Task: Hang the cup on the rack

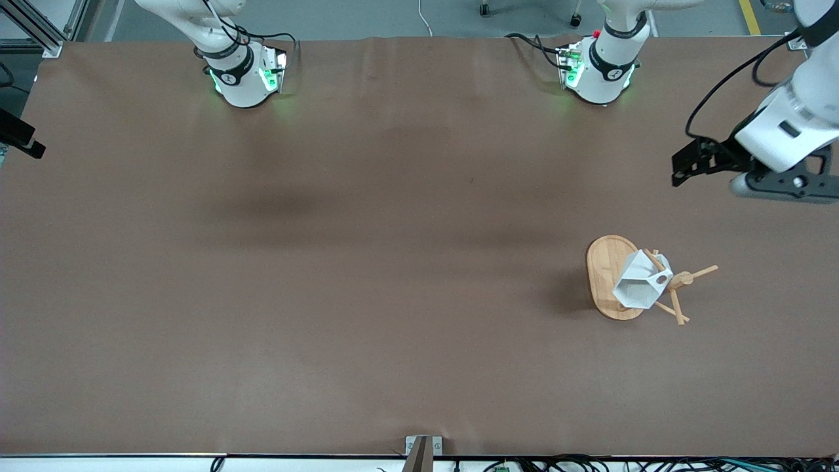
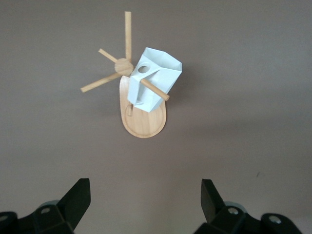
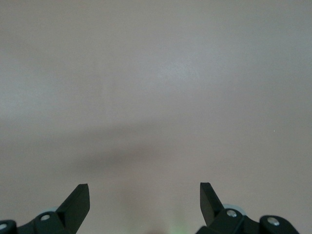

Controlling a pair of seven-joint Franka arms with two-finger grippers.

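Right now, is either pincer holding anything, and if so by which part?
Nothing is held. The left pincer and right pincer are both open and empty; the cup hangs on the rack by its handle hole.

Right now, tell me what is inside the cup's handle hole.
One rack peg passes through the cup's handle, so the cup hangs there. The hole near the post looks open. The cup's inside is hidden.

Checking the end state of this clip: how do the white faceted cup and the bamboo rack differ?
The white faceted cup is smaller than the light bamboo rack. The cup is angular and solid-walled; the rack is an oval base with thin pegs. The cup hangs off the table on a peg through its handle hole; the rack stands on the table. Both sit toward the left arm's end.
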